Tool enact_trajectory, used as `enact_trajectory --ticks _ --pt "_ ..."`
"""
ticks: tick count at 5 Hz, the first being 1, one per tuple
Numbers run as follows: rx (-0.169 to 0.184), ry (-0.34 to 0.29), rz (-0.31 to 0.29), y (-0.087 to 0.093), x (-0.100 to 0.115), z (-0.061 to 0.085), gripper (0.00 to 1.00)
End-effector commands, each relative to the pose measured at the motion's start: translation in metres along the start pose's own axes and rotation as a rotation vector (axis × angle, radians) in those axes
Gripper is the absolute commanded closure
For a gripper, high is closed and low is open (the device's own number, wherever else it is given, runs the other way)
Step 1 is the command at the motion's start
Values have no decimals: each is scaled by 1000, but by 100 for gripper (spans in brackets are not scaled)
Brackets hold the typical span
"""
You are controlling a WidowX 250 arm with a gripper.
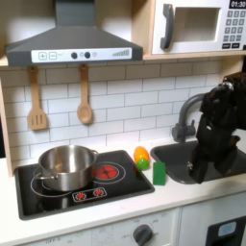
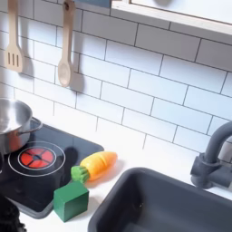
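The scene is a toy kitchen with a white tile wall. In the first exterior view the black arm stands at the first exterior view's right, and its gripper (image 1: 205, 165) hangs low above the dark sink (image 1: 173, 154); the fingers are dark against the dark basin, so I cannot tell if they are spread or pressed together, and I see nothing between them. The things nearest to it are a green block (image 1: 159, 172) and a small orange and yellow carrot (image 1: 141, 157), both on the counter between the sink and the black stove (image 1: 58, 199). In the second exterior view the green block (image 2: 71, 199) stands just beside the sink's rim (image 2: 127, 186), and the carrot (image 2: 96, 165) lies on its side behind it, close to the stove's edge. A steel pot (image 1: 65, 165) sits upright on the left burner, so the red right burner (image 1: 107, 172) is free. A grey faucet (image 2: 214, 159) rises behind the sink. On the wall a wooden spatula (image 1: 36, 100) and a wooden spoon (image 1: 85, 94) hang from hooks, probably to keep them off the counter.
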State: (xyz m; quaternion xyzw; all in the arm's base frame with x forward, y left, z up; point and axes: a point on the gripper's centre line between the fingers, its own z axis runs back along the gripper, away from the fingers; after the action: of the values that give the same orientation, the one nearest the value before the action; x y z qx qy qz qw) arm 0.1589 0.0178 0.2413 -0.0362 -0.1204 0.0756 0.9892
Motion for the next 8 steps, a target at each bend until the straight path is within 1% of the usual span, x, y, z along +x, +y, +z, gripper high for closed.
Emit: enact_trajectory --ticks 1,2,3,4,5,6,7,8 --pt "-27 -3 -2 0 23 -6 0" --pt "-65 -10 -50 -13 38 -4 0" --pt "-96 -23 -39 -18 49 -3 0" --pt "-92 -62 -13 -12 60 -4 0" --pt "-58 -149 6 -6 75 -4 0" --pt "-22 -208 39 5 88 0 0" --pt "31 -249 50 17 99 3 0" --pt "72 -274 52 25 106 3 0"
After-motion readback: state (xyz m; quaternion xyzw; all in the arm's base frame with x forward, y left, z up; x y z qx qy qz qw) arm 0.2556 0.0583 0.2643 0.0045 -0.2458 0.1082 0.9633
